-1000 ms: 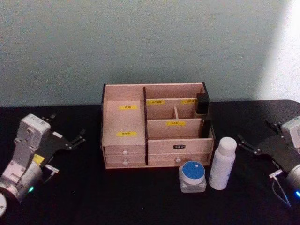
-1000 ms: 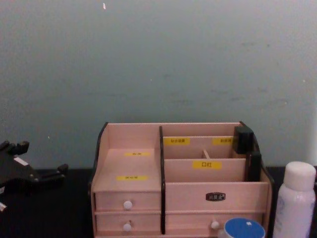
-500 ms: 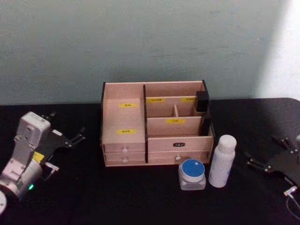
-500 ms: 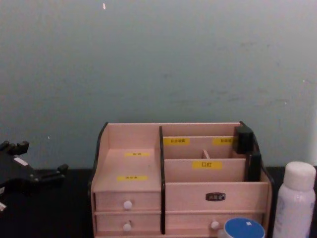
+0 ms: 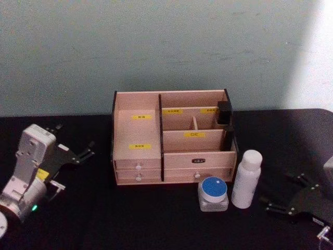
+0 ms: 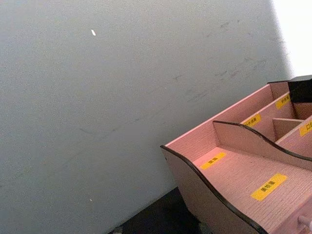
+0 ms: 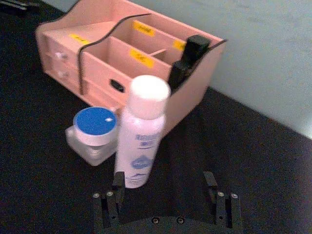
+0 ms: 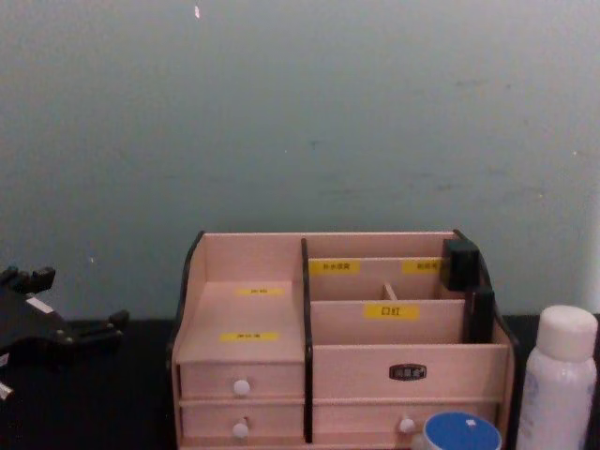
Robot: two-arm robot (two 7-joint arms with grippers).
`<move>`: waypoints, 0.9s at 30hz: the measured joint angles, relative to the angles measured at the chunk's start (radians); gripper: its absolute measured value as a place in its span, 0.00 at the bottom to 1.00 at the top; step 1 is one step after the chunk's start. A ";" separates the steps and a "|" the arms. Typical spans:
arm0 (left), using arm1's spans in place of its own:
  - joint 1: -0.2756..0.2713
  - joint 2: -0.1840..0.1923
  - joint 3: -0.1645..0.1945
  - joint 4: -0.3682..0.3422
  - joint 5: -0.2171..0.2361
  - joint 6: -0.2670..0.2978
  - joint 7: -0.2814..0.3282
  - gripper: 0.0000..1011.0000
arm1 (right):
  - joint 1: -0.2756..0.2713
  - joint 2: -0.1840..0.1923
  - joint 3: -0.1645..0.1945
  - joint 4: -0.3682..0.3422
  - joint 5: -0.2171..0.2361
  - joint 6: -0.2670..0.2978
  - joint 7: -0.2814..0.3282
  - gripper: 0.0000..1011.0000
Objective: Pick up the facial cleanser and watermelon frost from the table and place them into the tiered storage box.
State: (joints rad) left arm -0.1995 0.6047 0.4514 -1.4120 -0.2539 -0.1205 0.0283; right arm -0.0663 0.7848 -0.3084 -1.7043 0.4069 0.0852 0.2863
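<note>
The black desk (image 5: 130, 224) fills the lower half of the head view. The tiered storage box (image 5: 179, 161) stands at centre frame and holds neither task item. The left pincer (image 5: 74, 139) sits parked at the left edge, fingers spread. The right pincer (image 7: 163, 185) is low in the lower right corner, empty, its fingers wide apart. It is near the facial cleanser (image 5: 246, 179), which stands upright right of centre. The watermelon frost (image 5: 213, 194) rests just left of that. The approach to the first pick seems in hand. Next, the right pincer should straddle the facial cleanser without tipping it or nudging the watermelon frost.
</note>
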 joint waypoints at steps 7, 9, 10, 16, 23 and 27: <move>0.000 0.000 0.000 0.000 0.000 0.000 0.000 0.99 | 0.026 -0.022 -0.011 -0.001 0.014 0.069 0.046 0.99; 0.000 0.000 0.000 0.000 0.000 0.000 0.000 0.99 | 0.041 -0.038 -0.014 0.005 0.017 0.094 0.053 0.99; 0.000 0.000 0.000 0.000 0.000 0.000 0.000 0.99 | 0.046 -0.044 -0.015 0.008 0.018 0.101 0.055 0.99; 0.000 0.000 0.000 0.000 0.000 0.000 0.000 0.99 | 0.086 -0.087 -0.023 0.033 0.018 0.149 0.068 0.99; 0.000 0.000 0.000 0.000 0.000 0.000 0.000 0.99 | 0.130 -0.129 -0.032 0.066 0.002 0.171 0.085 0.99; 0.000 0.000 0.000 0.000 0.000 0.000 0.000 0.99 | 0.149 -0.148 -0.035 0.081 -0.009 0.176 0.094 0.99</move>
State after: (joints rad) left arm -0.1995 0.6047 0.4514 -1.4120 -0.2539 -0.1205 0.0283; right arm 0.0827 0.6370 -0.3436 -1.6230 0.3976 0.2607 0.3802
